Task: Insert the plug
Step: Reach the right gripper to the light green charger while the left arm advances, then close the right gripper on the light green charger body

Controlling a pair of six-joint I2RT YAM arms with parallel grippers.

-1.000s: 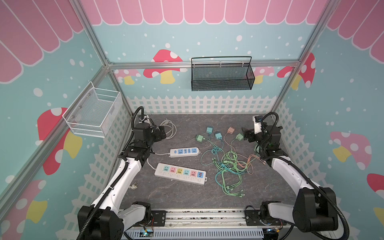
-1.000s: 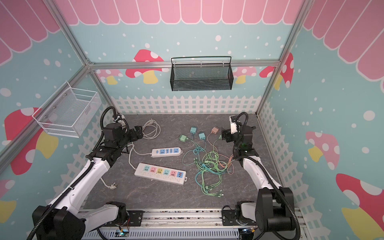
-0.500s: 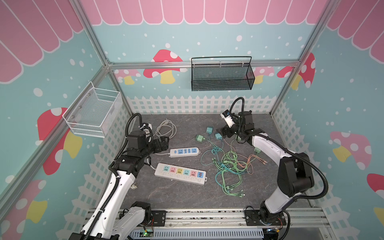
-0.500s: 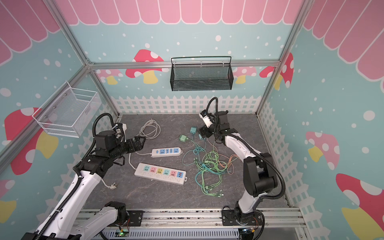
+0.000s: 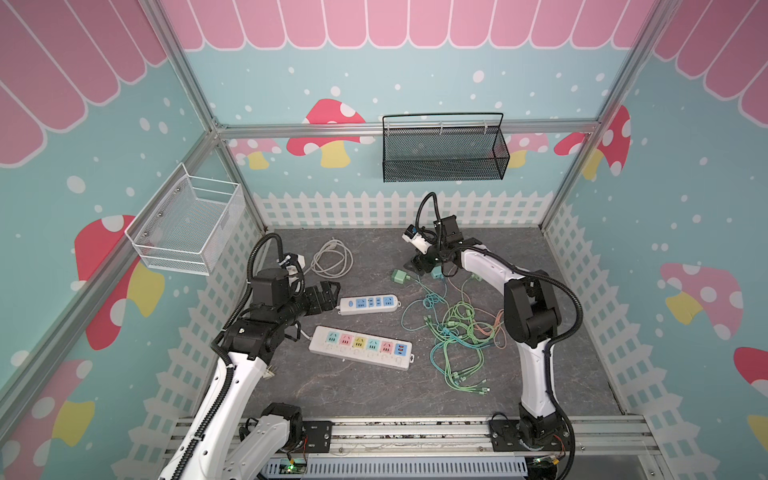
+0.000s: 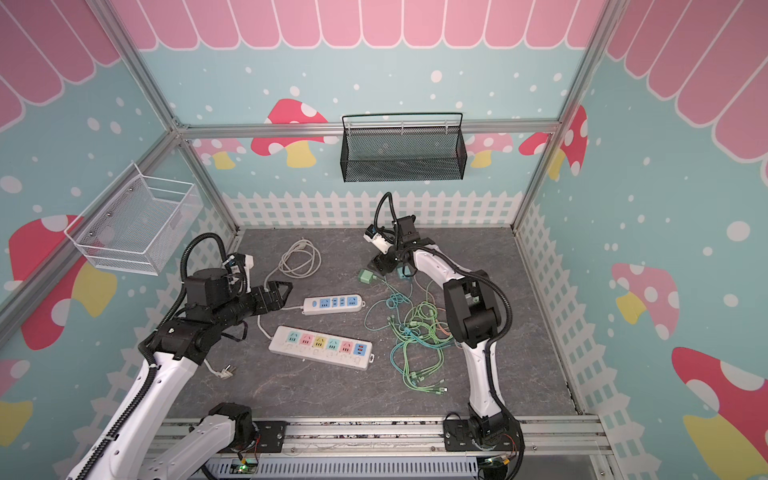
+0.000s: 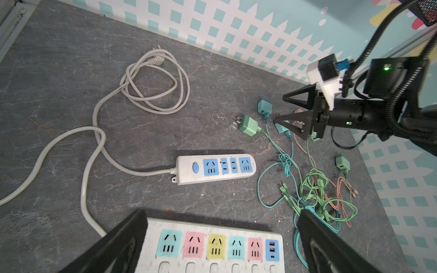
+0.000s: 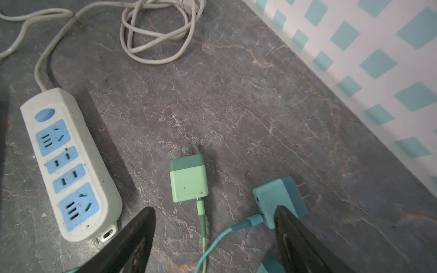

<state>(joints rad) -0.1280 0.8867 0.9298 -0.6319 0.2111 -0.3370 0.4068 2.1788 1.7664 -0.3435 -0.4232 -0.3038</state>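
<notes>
Right gripper (image 8: 214, 210) hangs empty, jaws apart, just behind the green plug (image 8: 189, 180), which lies flat on the table (image 8: 260, 94) near the small power strip (image 8: 68, 165). One finger (image 8: 295, 236) overlaps the teal plug (image 8: 279, 201) beside it, so closing might catch that one instead. A second ago this arm stood well off to the right. Left gripper (image 5: 328, 286) gapes empty.

Left arm (image 5: 243, 382) and right arm (image 5: 536, 374): white shell links, black joint housings; ribbed black conduit (image 5: 250, 270) looping off each wrist; white camera block (image 7: 324, 80), blue connector; left end effector (image 5: 331, 296) and right end effector (image 7: 281, 107): black, triangular open-frame fingers; green LED (image 7: 386, 68) lit on wrist housing.
</notes>
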